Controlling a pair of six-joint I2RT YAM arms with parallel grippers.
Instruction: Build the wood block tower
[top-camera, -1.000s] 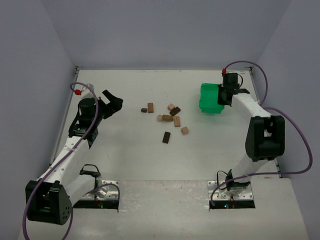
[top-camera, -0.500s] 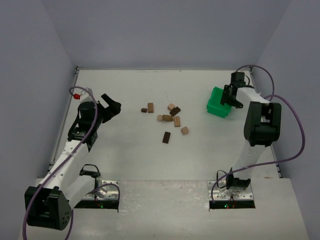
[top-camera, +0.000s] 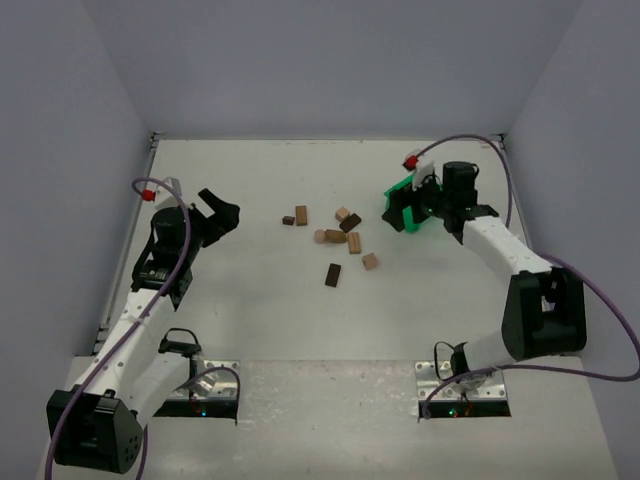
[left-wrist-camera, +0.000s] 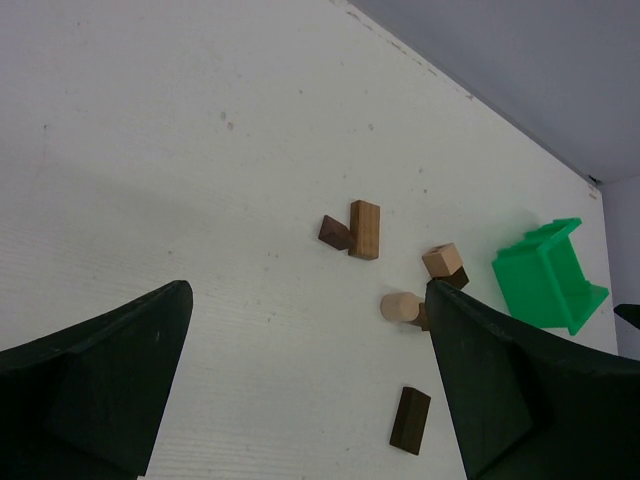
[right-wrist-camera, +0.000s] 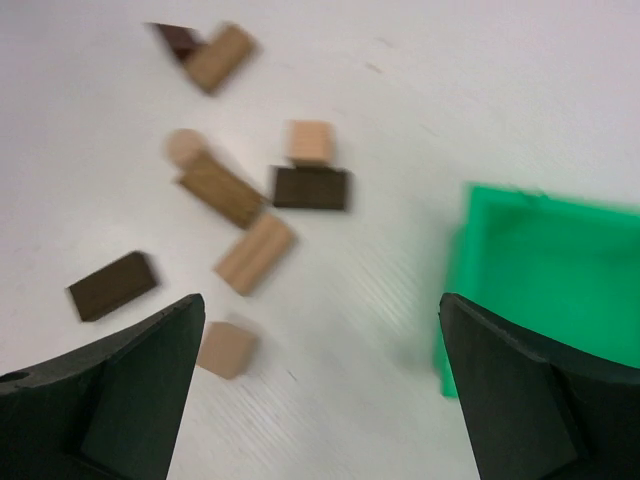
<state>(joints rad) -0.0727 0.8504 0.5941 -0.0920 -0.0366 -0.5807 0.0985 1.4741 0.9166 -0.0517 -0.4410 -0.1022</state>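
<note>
Stacking is not yet begun: the wood blocks (top-camera: 335, 236) are scattered flat on the table (top-camera: 270, 320); left gripper (left-wrist-camera: 310, 390) and right gripper (right-wrist-camera: 320, 390) are spread wide, nothing grasped.

On the table (top-camera: 250, 310), the bin (top-camera: 398, 210) sits far right. Nearest it, to its left: a cluster of blocks (top-camera: 340, 228). Farther left of the bin: a pair of blocks (top-camera: 295, 216), touching each other. Left of the bin and nearer the arm bases: a long block (top-camera: 332, 275) and a cube (top-camera: 370, 261), apart.
</note>
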